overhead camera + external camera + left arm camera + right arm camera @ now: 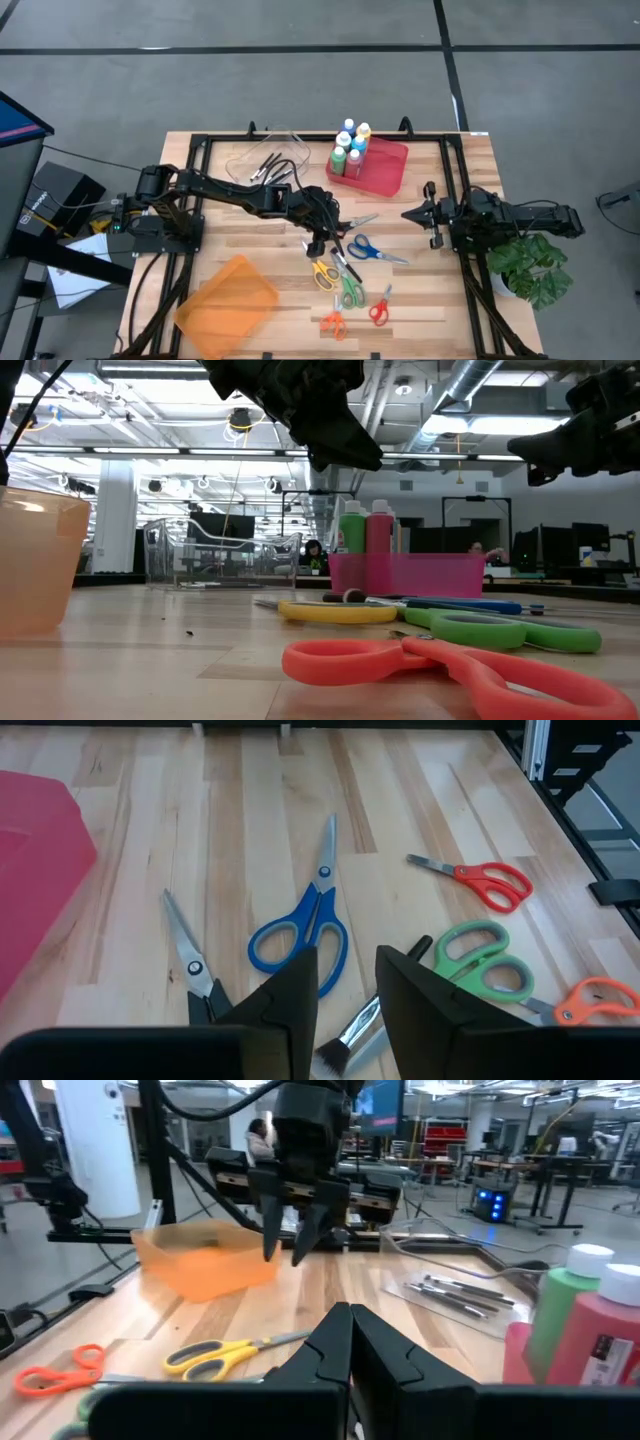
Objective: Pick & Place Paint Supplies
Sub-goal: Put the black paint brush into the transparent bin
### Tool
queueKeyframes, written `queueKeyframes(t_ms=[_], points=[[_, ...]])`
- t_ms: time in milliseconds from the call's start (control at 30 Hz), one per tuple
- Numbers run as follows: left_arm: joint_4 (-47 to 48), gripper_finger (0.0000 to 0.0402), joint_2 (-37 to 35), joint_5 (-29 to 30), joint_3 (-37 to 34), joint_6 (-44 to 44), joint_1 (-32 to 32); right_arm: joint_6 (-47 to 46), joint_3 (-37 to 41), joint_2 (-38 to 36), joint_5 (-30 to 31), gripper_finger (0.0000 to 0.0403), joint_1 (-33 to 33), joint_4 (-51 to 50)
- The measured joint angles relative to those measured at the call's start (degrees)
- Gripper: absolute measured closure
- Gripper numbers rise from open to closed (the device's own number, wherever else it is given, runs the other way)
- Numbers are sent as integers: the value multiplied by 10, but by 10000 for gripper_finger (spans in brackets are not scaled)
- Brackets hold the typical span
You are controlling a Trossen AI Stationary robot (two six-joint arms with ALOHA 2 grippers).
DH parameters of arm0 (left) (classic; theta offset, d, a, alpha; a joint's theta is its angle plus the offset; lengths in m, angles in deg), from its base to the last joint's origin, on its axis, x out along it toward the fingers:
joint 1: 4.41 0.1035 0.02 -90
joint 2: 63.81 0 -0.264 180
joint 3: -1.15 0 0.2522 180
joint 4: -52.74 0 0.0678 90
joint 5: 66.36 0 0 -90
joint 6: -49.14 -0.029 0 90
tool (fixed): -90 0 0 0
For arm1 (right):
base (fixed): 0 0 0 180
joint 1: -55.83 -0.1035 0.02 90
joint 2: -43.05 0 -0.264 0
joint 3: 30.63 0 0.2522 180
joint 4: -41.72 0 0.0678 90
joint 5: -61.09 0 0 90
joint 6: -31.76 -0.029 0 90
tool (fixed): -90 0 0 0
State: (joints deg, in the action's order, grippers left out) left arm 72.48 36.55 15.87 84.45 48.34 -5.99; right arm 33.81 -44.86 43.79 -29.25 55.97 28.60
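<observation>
— Where are the paint bottles point(351, 146)?
— Upright in the pink bin point(385, 170). My left gripper point(322, 240) hovers over a brush point(352, 1042), fingers apart; right gripper point(408, 214) fingers together, empty.

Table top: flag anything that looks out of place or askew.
Nothing is spilled or broken. The paint bottles stand upright in the pink bin. Several scissors lie scattered at mixed angles, and a brush lies loose among them, just under the left gripper.

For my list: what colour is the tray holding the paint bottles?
Pink-red; the tray with the paint bottles shows best in the high view.
</observation>
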Motion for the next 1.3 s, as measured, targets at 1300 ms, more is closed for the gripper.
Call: queueKeyframes(t_ms=[1300], points=[[-5, 302, 0, 20, 0, -34, 0, -16, 0, 0, 2, 403, 45, -1]])
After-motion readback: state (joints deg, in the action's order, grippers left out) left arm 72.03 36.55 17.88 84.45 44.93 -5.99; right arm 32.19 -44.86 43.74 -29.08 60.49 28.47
